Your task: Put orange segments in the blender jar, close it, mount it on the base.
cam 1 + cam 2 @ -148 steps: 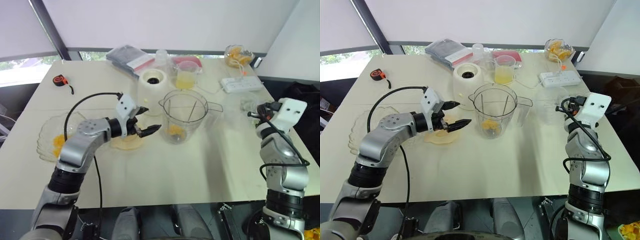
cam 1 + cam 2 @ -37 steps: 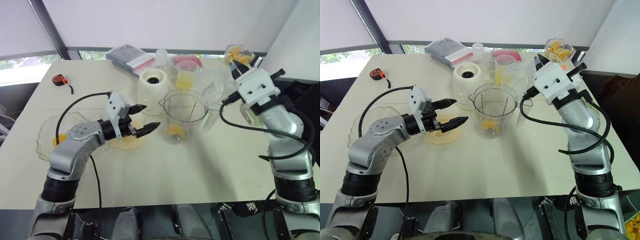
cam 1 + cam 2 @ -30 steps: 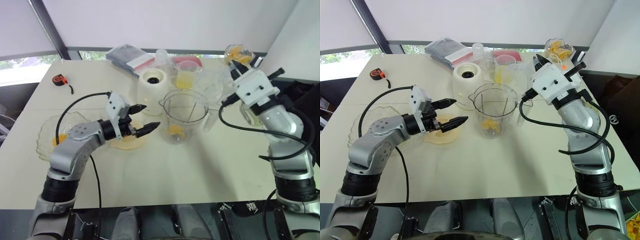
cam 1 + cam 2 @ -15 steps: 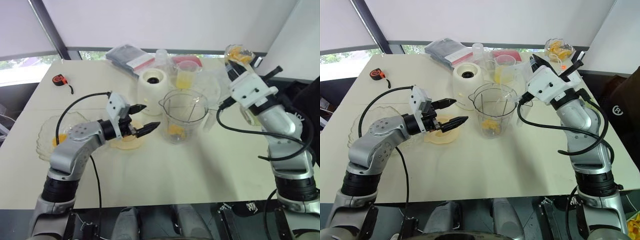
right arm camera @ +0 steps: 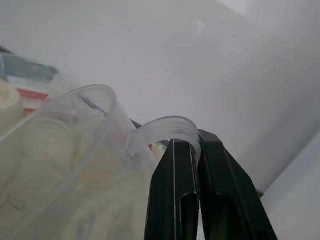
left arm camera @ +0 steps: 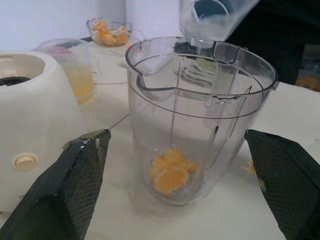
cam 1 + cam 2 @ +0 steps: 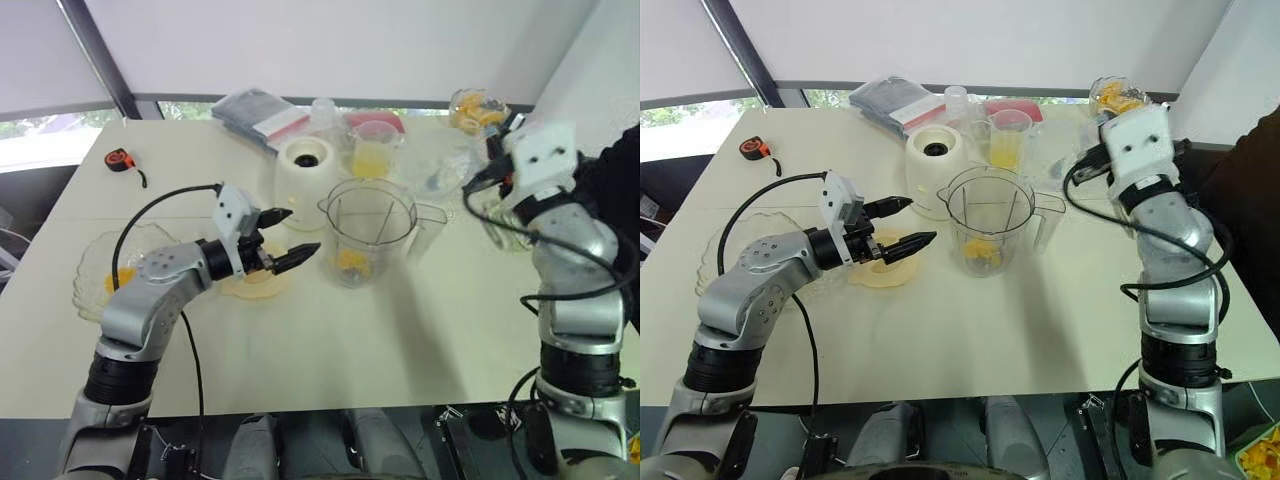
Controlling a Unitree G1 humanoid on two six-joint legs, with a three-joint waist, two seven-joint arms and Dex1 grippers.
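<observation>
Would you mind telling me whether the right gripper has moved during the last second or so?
Yes. The right gripper, shut on a clear cup's handle, has swung to the robot's right, away from the blender jar, which has stayed put.

My head pair is looking down over the table (image 7: 330, 330); left wrist is facing the blender jar (image 6: 200, 115) close at twelve o'clock, sharing it.
</observation>
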